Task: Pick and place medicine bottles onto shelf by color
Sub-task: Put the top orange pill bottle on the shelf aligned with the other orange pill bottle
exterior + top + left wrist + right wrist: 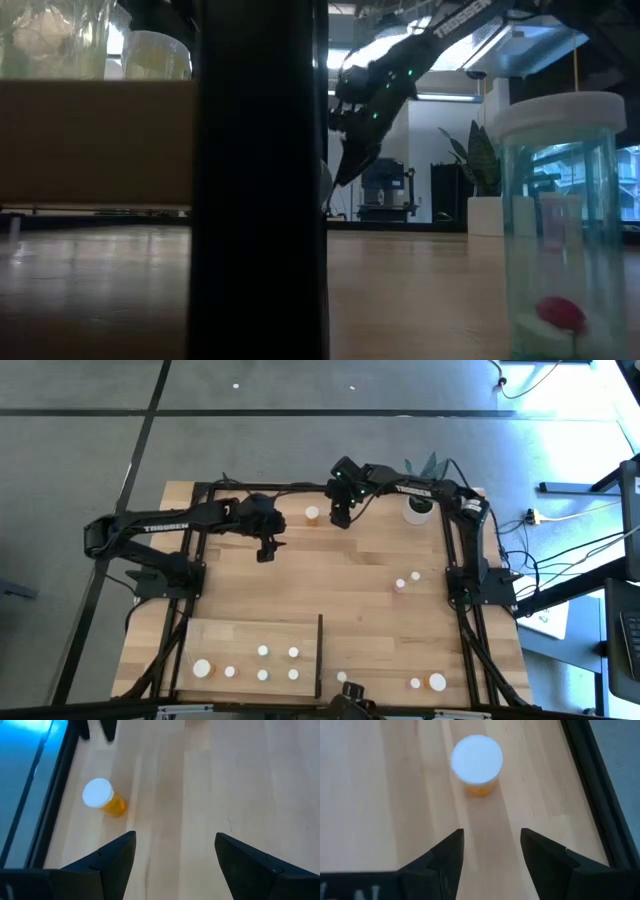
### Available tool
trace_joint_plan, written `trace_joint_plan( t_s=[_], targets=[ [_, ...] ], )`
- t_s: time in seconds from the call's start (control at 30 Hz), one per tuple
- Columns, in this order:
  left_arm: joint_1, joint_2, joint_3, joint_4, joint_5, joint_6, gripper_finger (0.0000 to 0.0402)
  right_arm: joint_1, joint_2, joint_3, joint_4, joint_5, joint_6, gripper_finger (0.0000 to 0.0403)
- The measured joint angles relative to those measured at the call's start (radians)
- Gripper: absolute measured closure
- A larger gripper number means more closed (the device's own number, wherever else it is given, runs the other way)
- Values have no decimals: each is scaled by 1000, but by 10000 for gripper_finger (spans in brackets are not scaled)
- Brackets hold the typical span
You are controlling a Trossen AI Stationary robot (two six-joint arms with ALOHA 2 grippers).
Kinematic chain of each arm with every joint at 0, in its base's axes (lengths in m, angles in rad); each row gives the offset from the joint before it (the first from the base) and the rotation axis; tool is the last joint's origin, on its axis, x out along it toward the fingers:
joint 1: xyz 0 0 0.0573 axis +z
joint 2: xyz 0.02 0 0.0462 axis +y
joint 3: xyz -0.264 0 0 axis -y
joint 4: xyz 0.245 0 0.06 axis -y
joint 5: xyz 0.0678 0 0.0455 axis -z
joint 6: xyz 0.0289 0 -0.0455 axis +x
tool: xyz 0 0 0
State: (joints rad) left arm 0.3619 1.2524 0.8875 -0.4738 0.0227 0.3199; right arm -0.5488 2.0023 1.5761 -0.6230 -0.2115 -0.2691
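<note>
A clear plastic bottle with a white cap point(560, 225) stands closest to the low camera, beside the shelf's thin black upright strip point(258, 180). On the pale wooden surface point(350, 575), a small orange bottle with a round white cap point(313, 515) stands upright near the far rail, between both claws. The left claw point(267, 552) and right claw point(341, 517) hang with fingers apart, empty.
</note>
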Motion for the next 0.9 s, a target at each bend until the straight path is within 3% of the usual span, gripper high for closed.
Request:
trace_joint_plan(
  t_s=[0.5, 0.9],
  targets=[
    [30, 191, 0, 298, -39, -76, 137, 17, -265, 0, -258, 0, -25, 205],
    [31, 211, 0, 304, -73, -158, 137, 18, -384, 0, -286, -1, 82, 205]
  ],
)
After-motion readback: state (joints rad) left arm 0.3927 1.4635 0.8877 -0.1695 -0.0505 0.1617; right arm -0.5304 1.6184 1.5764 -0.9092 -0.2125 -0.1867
